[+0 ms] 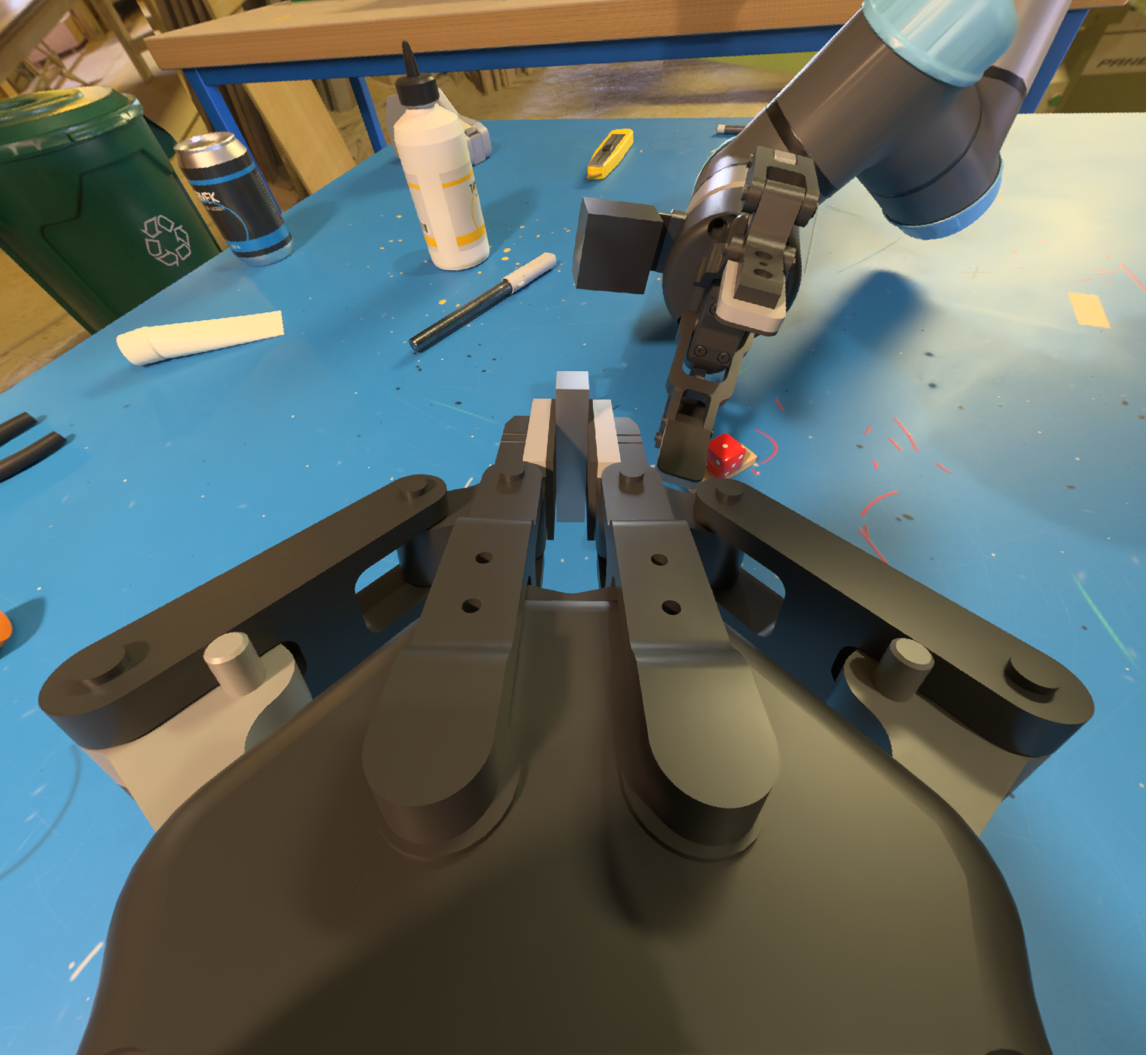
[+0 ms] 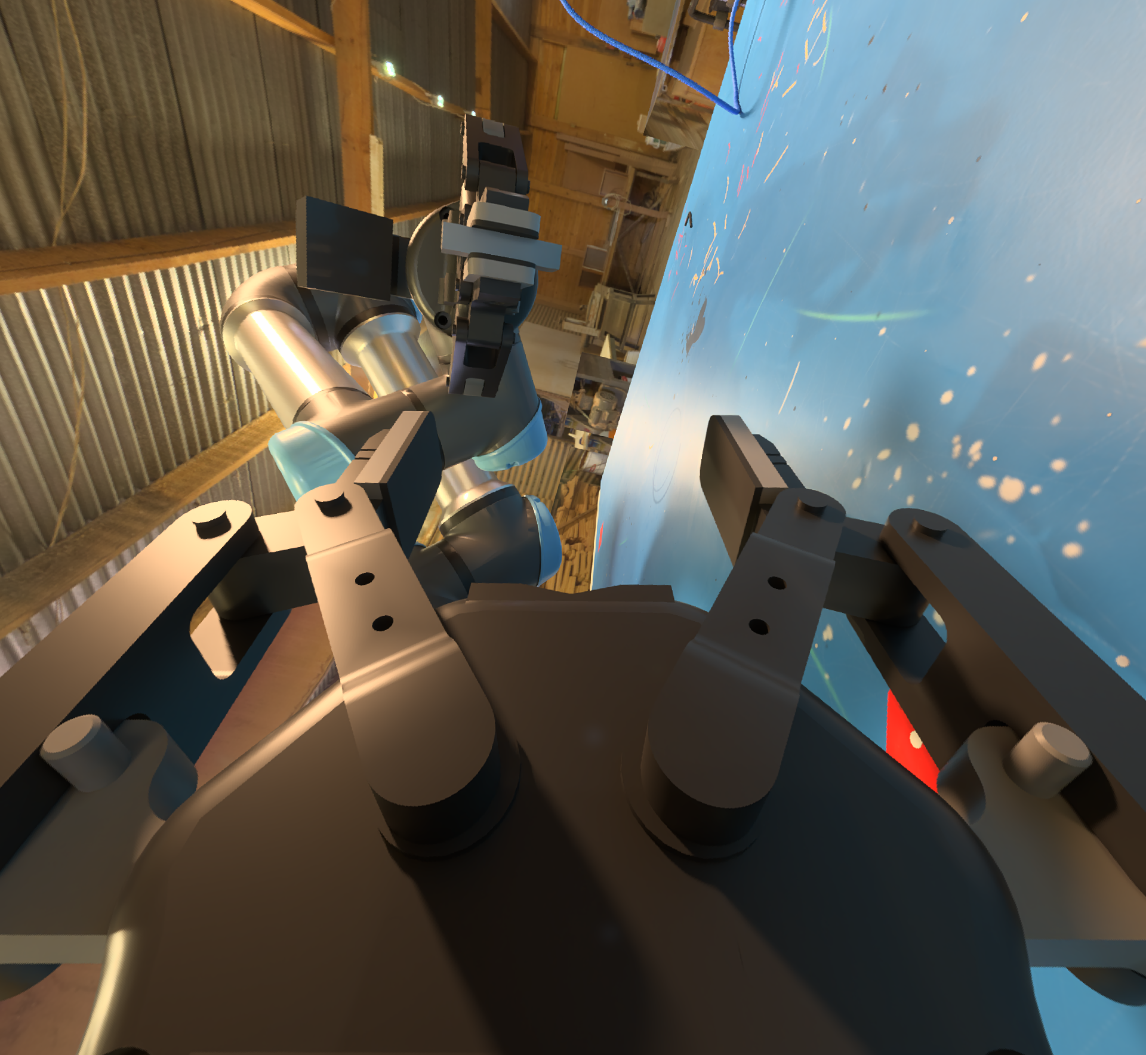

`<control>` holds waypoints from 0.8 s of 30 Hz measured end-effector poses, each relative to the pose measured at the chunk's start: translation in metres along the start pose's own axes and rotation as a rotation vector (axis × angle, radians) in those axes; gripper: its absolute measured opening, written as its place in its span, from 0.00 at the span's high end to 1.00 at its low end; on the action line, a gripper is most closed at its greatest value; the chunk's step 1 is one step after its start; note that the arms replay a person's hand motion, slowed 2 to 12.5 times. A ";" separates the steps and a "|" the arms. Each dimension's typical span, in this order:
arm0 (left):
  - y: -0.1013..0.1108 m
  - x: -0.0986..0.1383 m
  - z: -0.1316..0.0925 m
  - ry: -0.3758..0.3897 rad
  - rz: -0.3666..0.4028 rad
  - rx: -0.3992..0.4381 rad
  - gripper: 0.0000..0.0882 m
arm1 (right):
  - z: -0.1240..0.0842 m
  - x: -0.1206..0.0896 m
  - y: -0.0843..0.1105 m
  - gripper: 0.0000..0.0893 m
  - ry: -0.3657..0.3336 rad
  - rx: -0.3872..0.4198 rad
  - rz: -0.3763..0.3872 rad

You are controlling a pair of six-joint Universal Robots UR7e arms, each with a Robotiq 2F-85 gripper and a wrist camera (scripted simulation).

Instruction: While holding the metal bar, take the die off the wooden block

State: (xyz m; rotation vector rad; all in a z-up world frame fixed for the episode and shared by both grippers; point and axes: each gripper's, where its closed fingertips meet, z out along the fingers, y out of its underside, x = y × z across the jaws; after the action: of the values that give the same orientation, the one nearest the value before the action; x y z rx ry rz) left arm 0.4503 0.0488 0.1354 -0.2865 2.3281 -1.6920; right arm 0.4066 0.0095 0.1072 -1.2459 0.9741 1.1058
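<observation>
The left gripper (image 1: 571, 436) has its jaws pressed on the metal bar (image 1: 572, 442), which stands upright between the two pale pads and rises a little above them. Just beside it, on the side of the right arm, the red die (image 1: 725, 455) sits on the small wooden block (image 1: 746, 461), which lies on the blue worktop (image 1: 322, 405). The right gripper (image 2: 561, 483) has its jaws spread wide and holds nothing. One dark finger (image 1: 682, 452) stands close beside the die; whether it touches it, I cannot tell. In the right wrist view, only a red corner of the die (image 2: 908, 740) shows behind the knuckle. Around the block the worktop is open. The black marker (image 1: 480, 303), the white glue bottle (image 1: 440, 188), the white tube (image 1: 198, 337) and the yellow utility knife (image 1: 609, 153) lie well apart, toward the far edge.
</observation>
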 end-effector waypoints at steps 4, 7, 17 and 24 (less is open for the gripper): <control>0.000 0.000 0.000 0.006 -0.012 0.003 0.91 | 0.000 0.000 0.001 0.12 -0.001 0.003 0.002; 0.000 -0.001 0.000 0.004 -0.015 0.005 0.91 | 0.000 0.001 0.000 0.08 -0.003 0.009 0.005; 0.003 -0.001 0.000 0.013 -0.031 0.007 0.91 | -0.002 0.002 0.000 0.10 -0.002 0.012 0.010; 0.006 0.001 0.002 0.029 -0.049 0.014 0.91 | -0.002 0.005 0.002 0.13 0.022 -0.006 0.012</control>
State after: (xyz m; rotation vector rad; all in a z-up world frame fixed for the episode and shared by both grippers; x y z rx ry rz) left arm 0.4503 0.0486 0.1292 -0.3205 2.3468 -1.7458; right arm 0.4061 0.0075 0.1022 -1.2610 0.9973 1.1070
